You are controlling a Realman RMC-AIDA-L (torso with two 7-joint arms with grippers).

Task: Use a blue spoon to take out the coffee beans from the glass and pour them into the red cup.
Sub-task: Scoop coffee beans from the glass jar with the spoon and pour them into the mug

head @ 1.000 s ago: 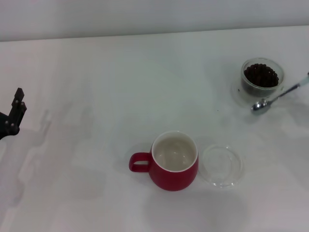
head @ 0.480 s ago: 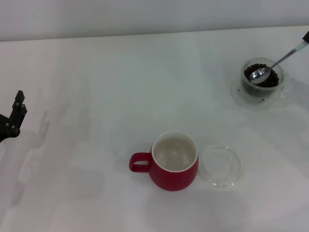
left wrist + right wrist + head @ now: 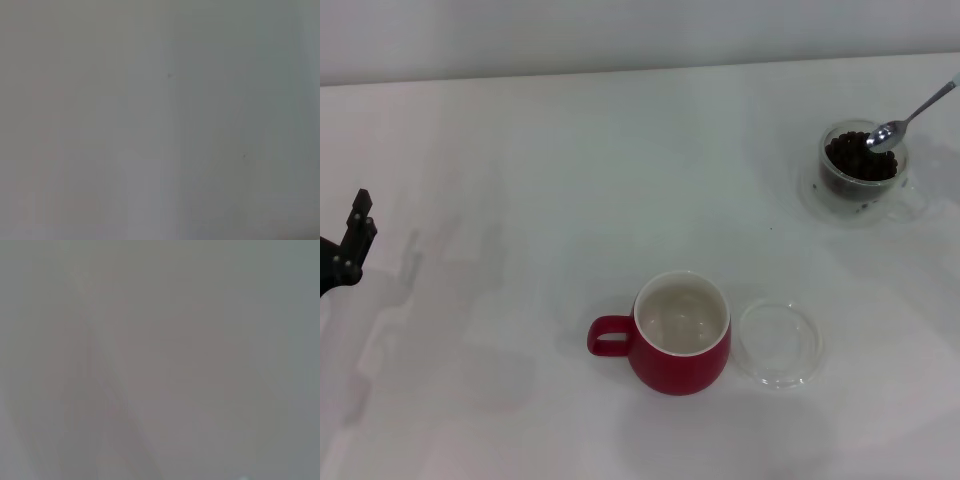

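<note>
Head view: left gripper (image 3: 348,245) parked at table's (image 3: 520,180) left edge, finger state indeterminable; right gripper out of frame. Spoon (image 3: 905,119) bowl poised over beans (image 3: 857,160) in glass (image 3: 863,172); cup (image 3: 680,332) well apart, near front. Wrist views: blank. Likely light, slippery beans; fragile glass; spoon best held by handle.

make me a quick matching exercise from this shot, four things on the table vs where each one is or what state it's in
Things:
1. blue spoon
2. glass
3. red cup
4. flat clear dish

Places or states:
A. nearest the camera, no beans in it, handle pointing to the robot's left
B. far right, filled with dark coffee beans
C. lying just right of the red cup
D. bowl over the glass rim, stem running off the right edge

Pairs: 1-D, 2-B, 3-A, 4-C
</note>
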